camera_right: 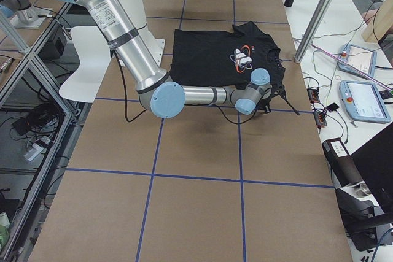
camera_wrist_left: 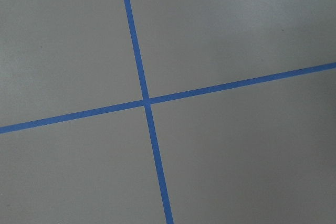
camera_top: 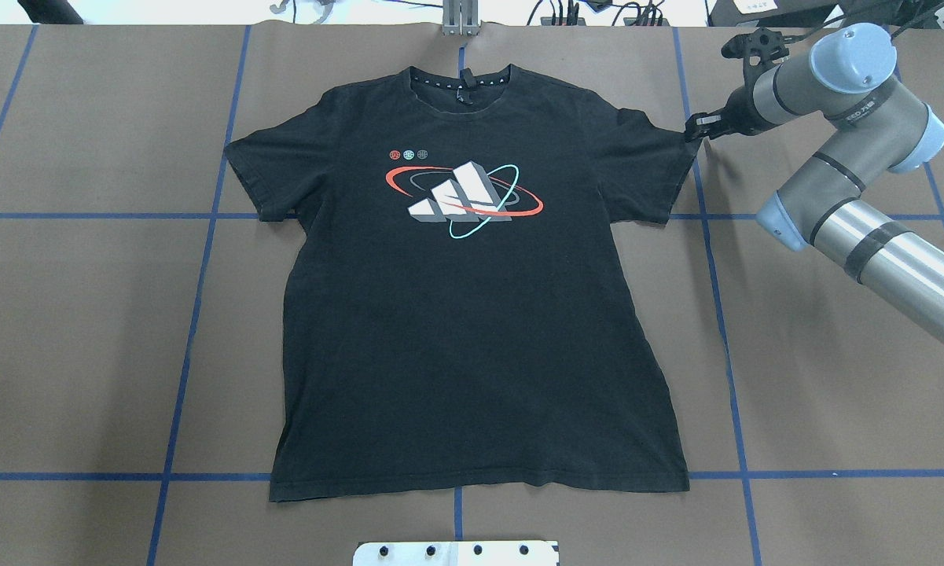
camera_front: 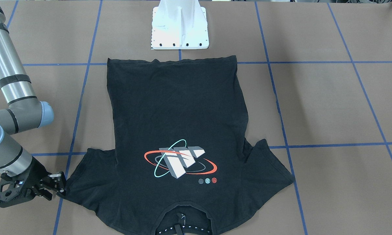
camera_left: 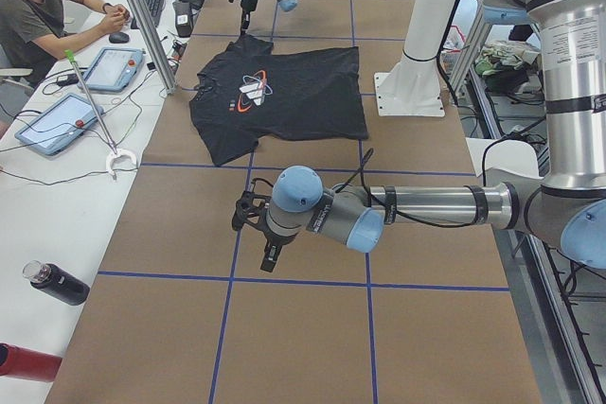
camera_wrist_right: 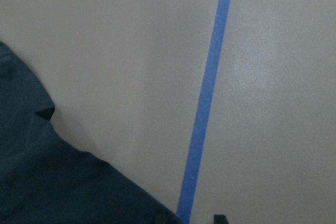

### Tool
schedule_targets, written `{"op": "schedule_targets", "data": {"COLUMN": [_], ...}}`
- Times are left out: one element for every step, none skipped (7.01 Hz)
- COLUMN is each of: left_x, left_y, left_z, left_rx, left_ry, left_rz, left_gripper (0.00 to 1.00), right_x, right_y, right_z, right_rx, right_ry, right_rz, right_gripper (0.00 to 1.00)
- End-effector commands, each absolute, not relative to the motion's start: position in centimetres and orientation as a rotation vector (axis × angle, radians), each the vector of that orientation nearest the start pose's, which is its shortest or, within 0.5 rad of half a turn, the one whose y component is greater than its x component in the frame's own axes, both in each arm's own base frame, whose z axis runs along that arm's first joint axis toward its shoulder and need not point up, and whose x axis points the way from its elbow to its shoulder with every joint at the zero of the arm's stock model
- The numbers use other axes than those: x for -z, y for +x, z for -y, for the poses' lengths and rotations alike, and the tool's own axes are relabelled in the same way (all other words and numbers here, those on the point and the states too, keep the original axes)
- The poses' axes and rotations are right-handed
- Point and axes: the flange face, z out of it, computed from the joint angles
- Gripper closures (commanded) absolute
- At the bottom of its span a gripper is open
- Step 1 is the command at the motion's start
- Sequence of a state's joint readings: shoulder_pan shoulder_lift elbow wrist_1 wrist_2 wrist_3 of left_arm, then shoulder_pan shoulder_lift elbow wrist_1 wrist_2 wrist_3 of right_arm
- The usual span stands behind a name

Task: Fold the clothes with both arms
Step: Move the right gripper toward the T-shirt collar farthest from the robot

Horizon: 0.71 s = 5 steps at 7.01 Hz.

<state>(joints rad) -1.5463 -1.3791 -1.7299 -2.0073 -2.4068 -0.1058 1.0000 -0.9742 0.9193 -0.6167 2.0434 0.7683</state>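
While the left gripper hangs over the taped table, jaws wide open, the black T-shirt lies flat mid-table, graphic up. At its sleeve hem sits the right gripper, fingers apart.

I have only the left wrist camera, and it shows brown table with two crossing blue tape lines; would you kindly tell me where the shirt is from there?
Observer: The shirt is well away from you; the left claw hangs over bare table toward the robot's left end.
Operator: Thank you. Where is the right arm?
Observer: The right claw is at the edge of the shirt's sleeve, with its fingertips apart.
Operator: Is anything folded yet?
Observer: No; the shirt lies flat with its graphic up and both sleeves spread out.
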Motion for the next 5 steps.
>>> {"op": "schedule_targets", "data": {"left_x": [-61.5, -61.5, -61.4, -61.5, -61.6], "left_y": [-4.9, -4.9, -4.9, -4.9, -4.9], "left_z": [43.0, 43.0, 43.0, 43.0, 42.9], "left_rx": [-0.093, -0.093, -0.094, -0.091, -0.092], "left_ry": [0.325, 0.325, 0.326, 0.323, 0.322], "left_rz": [-0.847, -0.847, -0.847, -0.847, -0.847], "left_gripper": [0.0, 0.0, 0.0, 0.0, 0.0], "right_x": [-51.3, -50.7, -49.4, -47.1, -44.9], "right_y": [-33.9, -33.9, -33.9, -34.0, -34.4], "right_z": [68.9, 68.9, 68.9, 68.7, 68.0], "right_rx": [0.031, 0.03, 0.037, 0.053, 0.048], "right_ry": [0.416, 0.422, 0.433, 0.454, 0.452], "right_rz": [0.891, 0.899, 0.919, 0.95, 0.97], "right_gripper": [1.0, 1.0, 1.0, 1.0, 1.0]}}
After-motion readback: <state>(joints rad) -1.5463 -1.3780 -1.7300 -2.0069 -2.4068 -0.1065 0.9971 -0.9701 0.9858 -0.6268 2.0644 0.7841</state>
